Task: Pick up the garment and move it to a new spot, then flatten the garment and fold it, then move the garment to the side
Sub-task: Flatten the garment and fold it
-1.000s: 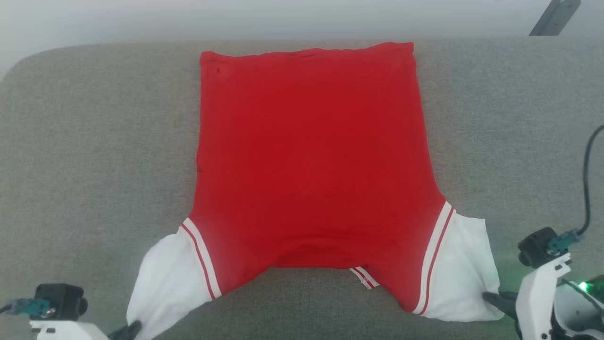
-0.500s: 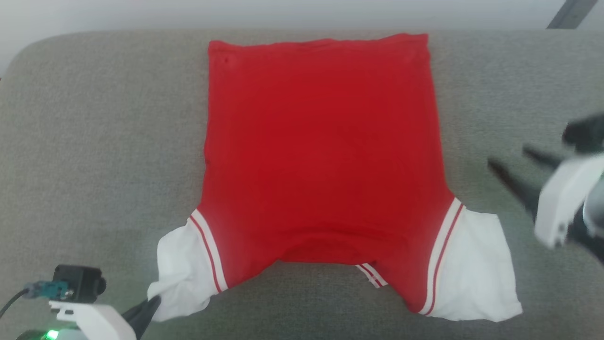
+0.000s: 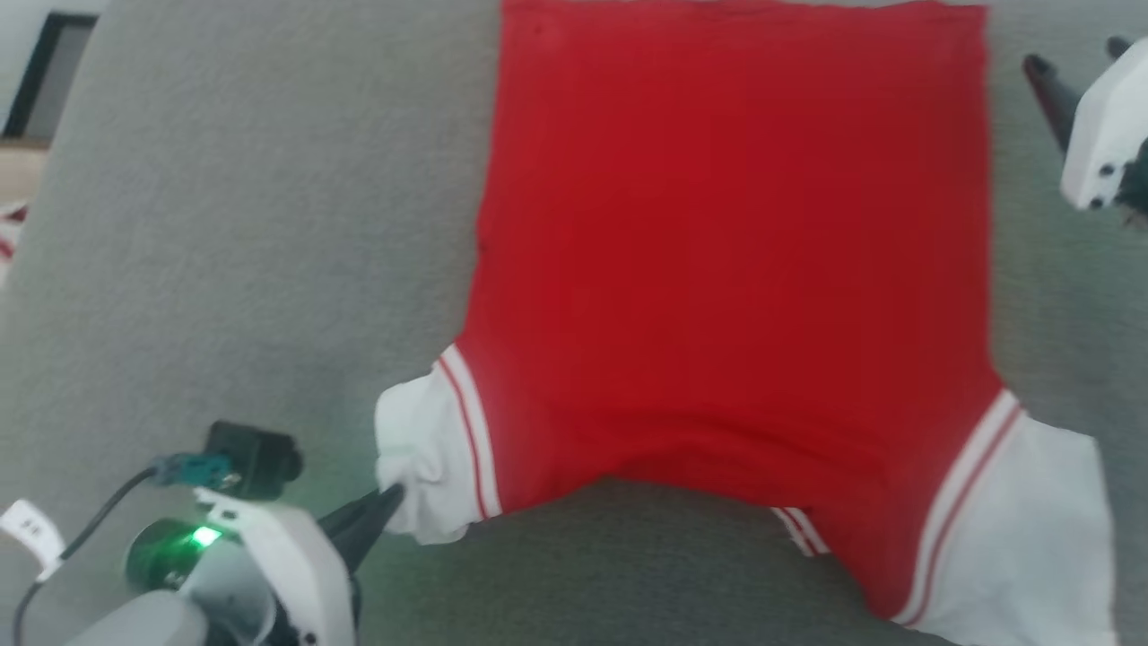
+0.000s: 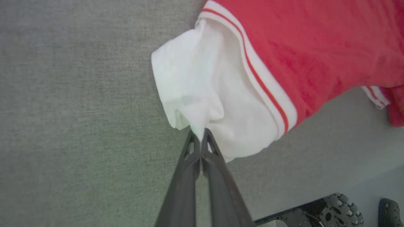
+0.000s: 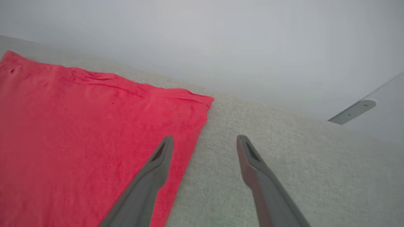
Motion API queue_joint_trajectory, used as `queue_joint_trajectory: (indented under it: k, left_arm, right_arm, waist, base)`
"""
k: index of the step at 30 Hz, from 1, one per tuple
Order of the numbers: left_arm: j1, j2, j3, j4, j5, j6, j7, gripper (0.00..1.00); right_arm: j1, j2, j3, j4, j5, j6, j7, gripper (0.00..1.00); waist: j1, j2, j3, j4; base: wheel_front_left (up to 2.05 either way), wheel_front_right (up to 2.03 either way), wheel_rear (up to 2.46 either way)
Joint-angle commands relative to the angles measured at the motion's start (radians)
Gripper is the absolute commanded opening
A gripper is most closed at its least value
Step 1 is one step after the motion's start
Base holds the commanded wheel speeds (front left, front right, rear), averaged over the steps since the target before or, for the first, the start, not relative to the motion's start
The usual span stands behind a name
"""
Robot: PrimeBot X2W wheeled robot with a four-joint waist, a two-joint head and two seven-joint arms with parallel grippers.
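Observation:
The garment [image 3: 735, 242], a red T-shirt with white sleeves, lies spread on the grey surface, hem at the far side, no lettering showing. My left gripper [image 3: 390, 498] is shut on the bunched edge of the white left sleeve [image 4: 202, 94]; its fingertips pinch the cloth in the left wrist view. The right sleeve [image 3: 1031, 529] lies flat and free. My right gripper [image 3: 1076, 56] hangs open beside the far right hem corner [image 5: 202, 101], one finger over the red cloth and the other over the grey surface, with nothing between them.
The grey padded surface [image 3: 224, 269] stretches wide to the left of the shirt. A dark frame [image 3: 49, 72] and a red-and-white cloth [image 3: 7, 233] sit beyond its left edge. A metal bracket [image 5: 353, 112] is on the pale wall behind. Part of my base [image 4: 334, 209] shows below the near edge.
The head camera has shifted left and down. My right gripper let go of the right sleeve and rose, open, to the far hem corner. My left gripper pushed the left sleeve inward, bunching it.

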Motion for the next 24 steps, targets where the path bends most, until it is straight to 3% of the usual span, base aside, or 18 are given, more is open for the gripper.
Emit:
queue_joint_trajectory:
  k: [1, 11, 19, 20, 21, 24]
  left_arm:
    - [-0.019, -0.012, -0.006, 0.006, 0.019, -0.008, 0.004, 0.00]
    - [-0.133, -0.131, -0.059, 0.106, 0.059, -0.105, 0.020, 0.00]
    - [-0.171, -0.181, -0.076, 0.177, 0.068, -0.154, 0.015, 0.00]
    - [-0.174, -0.183, -0.076, 0.185, 0.068, -0.156, 0.012, 0.00]
    - [-0.174, -0.185, -0.075, 0.191, 0.065, -0.157, 0.011, 0.00]
    - [-0.171, -0.184, -0.070, 0.207, 0.060, -0.161, 0.004, 0.00]
  right_arm:
    - [-0.021, 0.000, 0.000, 0.026, -0.012, 0.000, 0.002, 1.00]
    - [-0.262, -0.018, -0.045, 0.409, -0.095, -0.001, 0.095, 1.00]
    - [-0.320, -0.023, -0.120, 0.651, -0.201, -0.001, 0.243, 1.00]
    - [-0.318, -0.019, -0.121, 0.674, -0.217, -0.001, 0.261, 0.36]
    - [-0.317, -0.021, -0.123, 0.693, -0.234, -0.001, 0.277, 0.00]
    - [-0.331, -0.018, -0.144, 0.709, -0.259, -0.001, 0.270, 0.00]
  waist:
    - [-0.0001, 0.0000, 0.046, 0.054]
    - [-0.0001, 0.0000, 0.126, 0.178]
    - [-0.0001, 0.0000, 0.155, 0.211]
    - [-0.0001, 0.0000, 0.155, 0.211]
    - [-0.0001, 0.0000, 0.154, 0.209]
    - [-0.0001, 0.0000, 0.146, 0.195]
  base:
    - [0.00, 0.00, 0.00]
    - [0.00, 0.00, 0.00]
    - [0.00, 0.00, 0.00]
    - [0.00, 0.00, 0.00]
    - [0.00, 0.00, 0.00]
    - [0.00, 0.00, 0.00]
